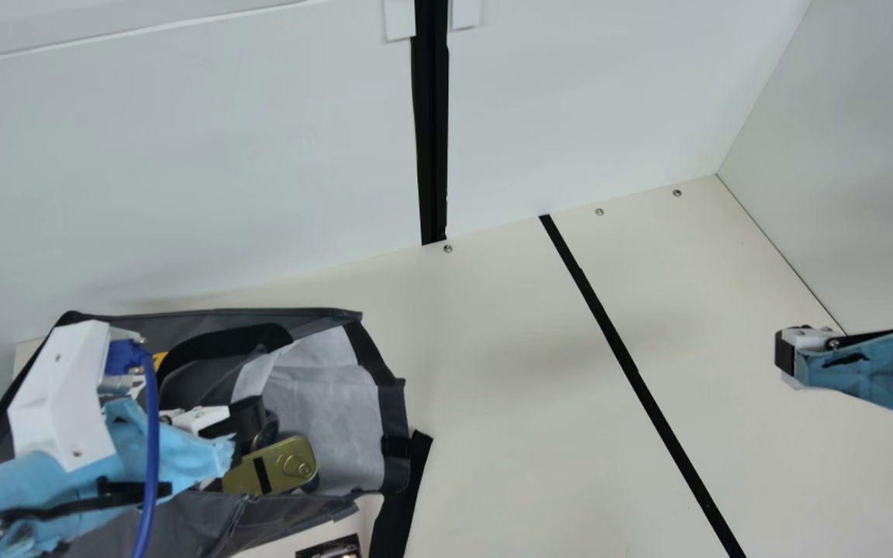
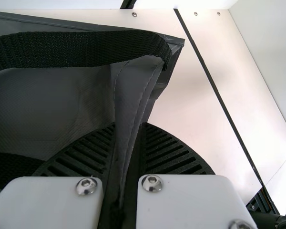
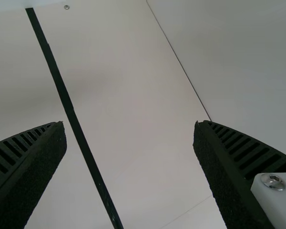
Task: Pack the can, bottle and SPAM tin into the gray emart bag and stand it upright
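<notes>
Pinching the gray emart bag (image 2: 47, 105) by a side fold between fingers of left gripper (image 2: 128, 131), near the SPAM tin (image 1: 285, 462) inside; holding fingers of right gripper (image 3: 129, 125) wide apart. Could spill the tin by tugging one edge only.

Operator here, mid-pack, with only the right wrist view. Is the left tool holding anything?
Observer: Yes, the left tool is shut on a fold of the gray bag.
Operator: Which side of the black line is that bag on?
Observer: In the main view it lies to the left of the black line, across from your right tool.
Operator: Anything in the bag?
Observer: A gold tin lies inside the bag's opening, near the left arm.
</notes>
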`<state>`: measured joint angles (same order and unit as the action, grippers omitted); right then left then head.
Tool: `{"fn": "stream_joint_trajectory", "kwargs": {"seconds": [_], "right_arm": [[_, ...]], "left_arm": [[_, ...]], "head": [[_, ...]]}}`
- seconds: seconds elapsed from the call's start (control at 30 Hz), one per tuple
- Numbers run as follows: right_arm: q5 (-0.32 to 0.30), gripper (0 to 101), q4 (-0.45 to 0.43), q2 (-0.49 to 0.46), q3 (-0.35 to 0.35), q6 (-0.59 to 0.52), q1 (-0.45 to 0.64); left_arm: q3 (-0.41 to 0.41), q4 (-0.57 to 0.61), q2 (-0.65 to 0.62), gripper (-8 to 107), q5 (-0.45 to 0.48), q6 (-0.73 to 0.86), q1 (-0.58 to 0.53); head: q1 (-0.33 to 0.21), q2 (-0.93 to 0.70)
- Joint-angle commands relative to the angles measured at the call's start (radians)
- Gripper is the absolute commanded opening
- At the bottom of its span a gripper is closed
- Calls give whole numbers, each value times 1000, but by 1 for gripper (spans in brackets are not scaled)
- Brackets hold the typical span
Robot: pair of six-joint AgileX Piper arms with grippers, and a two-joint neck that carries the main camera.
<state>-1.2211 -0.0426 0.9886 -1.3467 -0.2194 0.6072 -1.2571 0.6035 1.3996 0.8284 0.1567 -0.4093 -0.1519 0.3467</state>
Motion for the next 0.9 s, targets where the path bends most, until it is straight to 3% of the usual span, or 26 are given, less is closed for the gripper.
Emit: {"fn": "stream_joint_trajectory", "kwargs": {"seconds": [0.0,0.87], "right_arm": [[1,95,3,-2,0,6,5],[1,95,20,-6,-8,71,2]], "left_arm": [[0,0,0,-8,0,0,0],[0,0,0,-8,0,0,0]], "head": [[-23,2],[-23,2]]}}
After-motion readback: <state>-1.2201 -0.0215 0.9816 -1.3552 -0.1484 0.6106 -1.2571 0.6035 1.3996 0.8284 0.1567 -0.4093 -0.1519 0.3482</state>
